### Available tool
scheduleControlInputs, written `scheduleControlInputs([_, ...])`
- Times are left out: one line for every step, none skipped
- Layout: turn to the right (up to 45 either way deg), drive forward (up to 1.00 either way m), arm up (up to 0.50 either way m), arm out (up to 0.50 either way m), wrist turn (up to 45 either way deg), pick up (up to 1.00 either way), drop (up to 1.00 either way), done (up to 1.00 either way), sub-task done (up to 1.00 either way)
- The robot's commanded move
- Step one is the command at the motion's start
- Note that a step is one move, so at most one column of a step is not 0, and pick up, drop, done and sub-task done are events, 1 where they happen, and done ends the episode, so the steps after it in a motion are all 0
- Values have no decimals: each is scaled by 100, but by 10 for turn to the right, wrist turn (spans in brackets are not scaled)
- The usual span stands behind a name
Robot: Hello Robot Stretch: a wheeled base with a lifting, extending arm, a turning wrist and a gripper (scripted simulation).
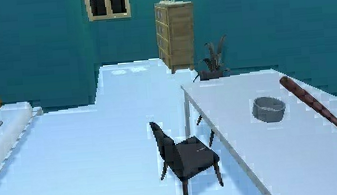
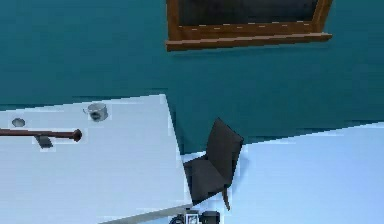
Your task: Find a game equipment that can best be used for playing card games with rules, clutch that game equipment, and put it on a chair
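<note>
Forward view: a white table (image 1: 280, 142) carries a grey bowl (image 1: 269, 108) and a long dark bat (image 1: 312, 102). A dark chair (image 1: 186, 156) stands beside the table, and a wooden dresser (image 1: 176, 35) is against the far wall.

Arm side view: the gripper (image 2: 192, 217) sits at the bottom edge. Its far end is too cut off to make out, so it cannot be told whether it holds anything or how its fingers stand. The chair stands just beyond the gripper. The table spreads beyond the gripper and off toward the arm side view's left. Well away from the gripper on that side, touching or just beside the bat, lies a small dark piece (image 2: 45, 142). Whether this is the card deck cannot be told, though it looks the likeliest candidate.

A card deck would probably be light, stiff as a block, smooth-sided and low, so it could skid or fan apart. Taking it from above, across its narrow width, seems soundest.
</note>
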Motion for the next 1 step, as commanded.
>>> scheduleControlInputs([0, 0, 0, -8, 0, 0, 0, 0, 0])
